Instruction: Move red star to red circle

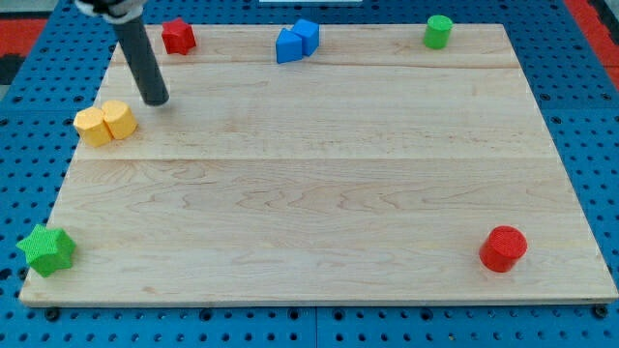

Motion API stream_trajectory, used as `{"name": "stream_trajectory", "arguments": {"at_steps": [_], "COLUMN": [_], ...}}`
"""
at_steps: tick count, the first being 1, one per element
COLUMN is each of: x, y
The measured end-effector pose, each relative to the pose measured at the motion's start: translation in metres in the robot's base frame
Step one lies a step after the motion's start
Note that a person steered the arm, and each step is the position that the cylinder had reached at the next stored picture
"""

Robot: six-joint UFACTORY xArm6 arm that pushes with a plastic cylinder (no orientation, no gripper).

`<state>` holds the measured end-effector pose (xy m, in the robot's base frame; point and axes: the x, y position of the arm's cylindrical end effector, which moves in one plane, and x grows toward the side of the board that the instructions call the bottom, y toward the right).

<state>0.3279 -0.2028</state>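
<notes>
We have no gripper to spread or close, only our rod, leaning from the view's top left down to my tip (156, 100) on the board (319, 193), just at 1 o'clock of the yellow blocks (105, 123). The red circle (503, 248), a short upright cylinder, sits at the board's 4 o'clock corner. The red star (178, 36), squat with blunt points and no clear long axis, sits at 11 o'clock, at 1 o'clock of my tip and apart from it.

The rod (135, 53) runs off the view's top edge, its upper mount blurred and cropped
</notes>
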Motion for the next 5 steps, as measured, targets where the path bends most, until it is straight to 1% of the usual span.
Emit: {"name": "stream_trajectory", "arguments": {"at_steps": [1,2,3,4,5], "x": [-0.027,-0.108,-0.137,-0.136,-0.136], "y": [-0.038,-0.046,-0.066,-0.058,0.025]}}
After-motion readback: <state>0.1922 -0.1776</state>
